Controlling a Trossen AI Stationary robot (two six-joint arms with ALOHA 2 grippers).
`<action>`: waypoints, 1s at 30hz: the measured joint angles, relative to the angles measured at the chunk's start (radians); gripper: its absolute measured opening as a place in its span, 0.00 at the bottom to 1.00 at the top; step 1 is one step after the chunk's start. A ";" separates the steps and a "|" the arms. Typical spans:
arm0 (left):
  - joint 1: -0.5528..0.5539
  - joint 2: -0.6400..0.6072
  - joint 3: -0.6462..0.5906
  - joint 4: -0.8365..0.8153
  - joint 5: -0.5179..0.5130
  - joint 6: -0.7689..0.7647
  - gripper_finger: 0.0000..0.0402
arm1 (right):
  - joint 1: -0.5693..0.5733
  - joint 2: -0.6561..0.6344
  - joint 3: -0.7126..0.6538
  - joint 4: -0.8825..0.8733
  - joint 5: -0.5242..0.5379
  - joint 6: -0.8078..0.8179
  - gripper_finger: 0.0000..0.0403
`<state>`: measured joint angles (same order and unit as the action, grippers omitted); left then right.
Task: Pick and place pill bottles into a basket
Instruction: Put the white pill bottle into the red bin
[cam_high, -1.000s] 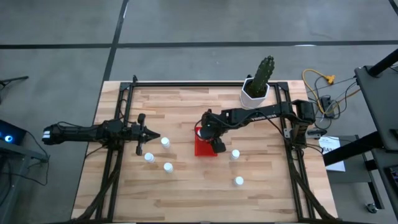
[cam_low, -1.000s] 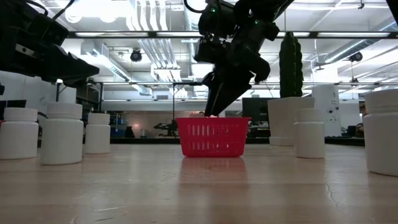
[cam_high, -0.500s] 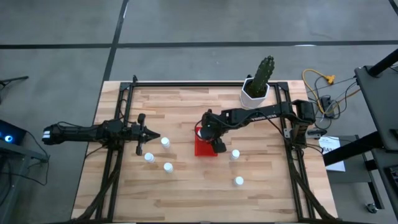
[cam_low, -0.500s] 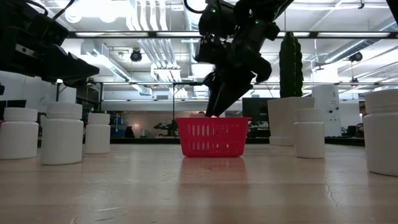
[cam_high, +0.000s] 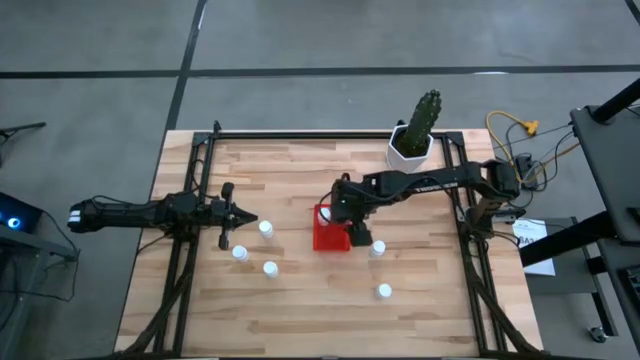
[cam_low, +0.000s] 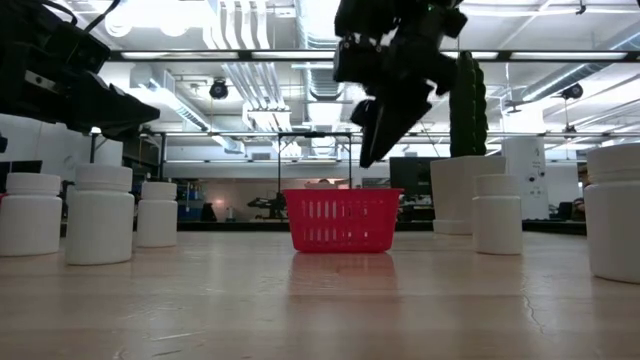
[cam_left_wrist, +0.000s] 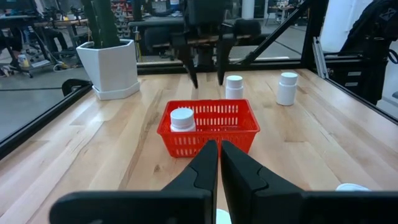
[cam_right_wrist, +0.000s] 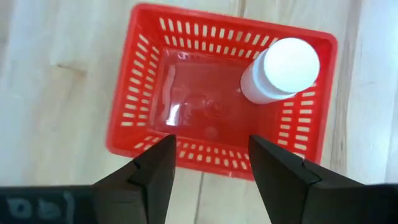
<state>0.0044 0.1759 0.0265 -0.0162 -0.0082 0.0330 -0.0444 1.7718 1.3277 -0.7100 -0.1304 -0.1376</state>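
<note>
The right gripper (cam_high: 352, 232) hung just above the basket's (cam_high: 330, 236) edge on the side toward its own arm, its jaws part open and holding nothing. The right wrist view looked down between them into the basket (cam_right_wrist: 217, 93), where one bottle (cam_right_wrist: 281, 68) stood upright in a corner. Empty jaws over a basket with a bottle in it suggested the drop was done and the arm was free to fetch another.

Near the table's (cam_high: 300, 310) centre, the basket was reachable by both arms. Five bottles waited outside it: three on the left arm's side (cam_high: 265, 229), (cam_high: 240, 253), (cam_high: 270, 268), and two on the right arm's side (cam_high: 378, 248), (cam_high: 384, 291). The bottle just beside the basket looked the easiest next pick for the right arm.

The left gripper (cam_high: 243, 220) waited on its own side, near the three bottles, jaws pressed together on nothing (cam_left_wrist: 214, 163). It seemed parked clear of the basket so the arms would not cross.

A cactus pot (cam_high: 410, 148) stood at the far edge, well apart from the work.
</note>
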 joint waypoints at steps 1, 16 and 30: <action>0.000 -0.001 0.000 0.000 0.000 0.000 0.00 | 0.003 -0.009 0.006 -0.015 0.000 0.018 0.48; 0.000 -0.001 0.000 0.000 0.000 0.009 0.00 | 0.136 -0.063 0.007 -0.180 -0.001 0.228 0.48; 0.000 0.000 0.000 0.000 0.000 0.000 0.00 | 0.313 -0.063 -0.030 -0.308 0.210 0.283 0.48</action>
<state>0.0044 0.1761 0.0265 -0.0158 -0.0082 0.0331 0.2688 1.7084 1.2975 -1.0179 0.0792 0.1453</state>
